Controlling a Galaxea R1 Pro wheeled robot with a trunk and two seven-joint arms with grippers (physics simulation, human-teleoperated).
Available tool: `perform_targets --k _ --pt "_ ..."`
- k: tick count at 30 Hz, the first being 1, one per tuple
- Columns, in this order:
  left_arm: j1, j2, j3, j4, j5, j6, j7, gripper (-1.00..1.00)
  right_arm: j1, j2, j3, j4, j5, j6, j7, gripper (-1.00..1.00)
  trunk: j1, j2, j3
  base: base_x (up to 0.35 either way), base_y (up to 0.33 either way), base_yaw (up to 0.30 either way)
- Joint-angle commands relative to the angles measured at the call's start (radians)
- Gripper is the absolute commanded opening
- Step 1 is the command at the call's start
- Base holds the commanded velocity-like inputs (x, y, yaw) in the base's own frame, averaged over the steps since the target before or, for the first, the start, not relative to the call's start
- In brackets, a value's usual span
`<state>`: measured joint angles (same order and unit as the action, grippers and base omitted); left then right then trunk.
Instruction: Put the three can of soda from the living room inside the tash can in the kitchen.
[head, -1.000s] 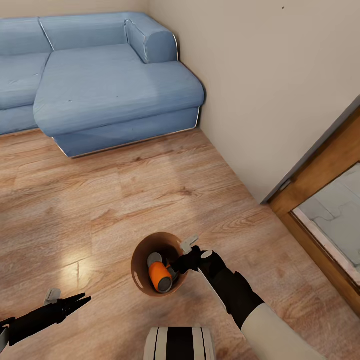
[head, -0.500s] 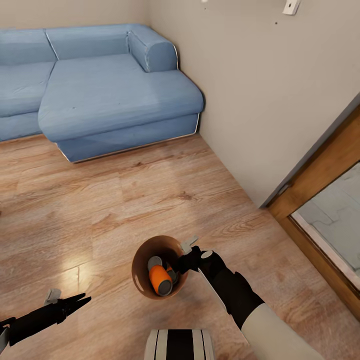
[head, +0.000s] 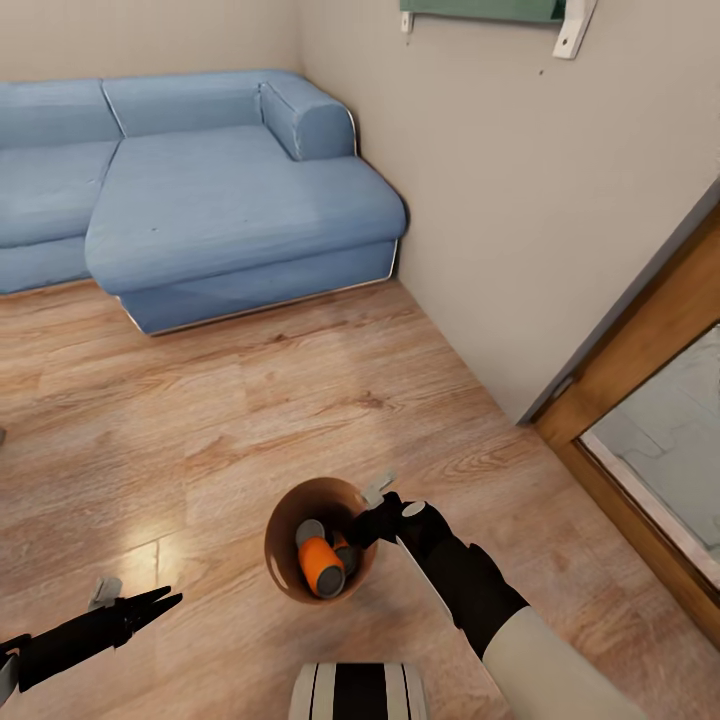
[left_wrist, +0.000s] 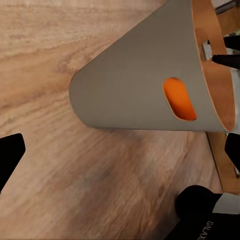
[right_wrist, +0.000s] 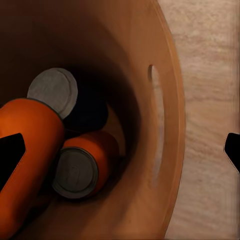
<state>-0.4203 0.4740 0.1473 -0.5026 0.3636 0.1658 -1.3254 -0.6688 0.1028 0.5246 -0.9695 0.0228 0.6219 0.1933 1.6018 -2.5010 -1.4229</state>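
Observation:
The tash can (head: 274, 530), pale grey outside and brown inside, stands on the wood floor with my right gripper (head: 366, 519) open at its rim. Inside lie two orange cans of soda (head: 320, 566) (head: 345, 549) and the grey top of a third, dark one (head: 309, 531). The right wrist view looks down into the bin (right_wrist: 170, 130) at a large orange can (right_wrist: 30, 150), a smaller one (right_wrist: 95, 155) and the grey top (right_wrist: 52, 90). My left gripper (head: 165, 600) is open and holds nothing. Its wrist view faces the bin's grey wall (left_wrist: 130, 75), with orange showing through a slot (left_wrist: 179, 99).
A blue corner sofa (head: 230, 200) stands at the back left against a beige wall (head: 520, 200). A wooden door frame (head: 640, 370) opens at the right onto a pale floor. A green shelf (head: 480, 8) hangs high on the wall. My base (head: 360, 690) is at the bottom.
The whole view has shifted, so the sofa sits lower in the picture and the green shelf has come into sight. The bin stays on the floor. The left arm is unchanged.

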Motion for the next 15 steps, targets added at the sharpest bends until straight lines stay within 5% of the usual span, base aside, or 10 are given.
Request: perform_targets --k 1,15 --pt "0.0 0.0 0.0 0.0 0.0 0.0 0.0 1.0 0.0 0.0 0.0 0.0 0.0 0.0 0.0 1.0 0.0 0.0 0.004 0.0 0.0 0.0" --pt "0.0 0.0 0.0 -0.001 0.0 0.0 0.0 1.0 0.0 0.0 0.0 0.0 0.0 0.001 0.0 1.0 -0.044 0.078 0.05 0.0 0.0 0.0"
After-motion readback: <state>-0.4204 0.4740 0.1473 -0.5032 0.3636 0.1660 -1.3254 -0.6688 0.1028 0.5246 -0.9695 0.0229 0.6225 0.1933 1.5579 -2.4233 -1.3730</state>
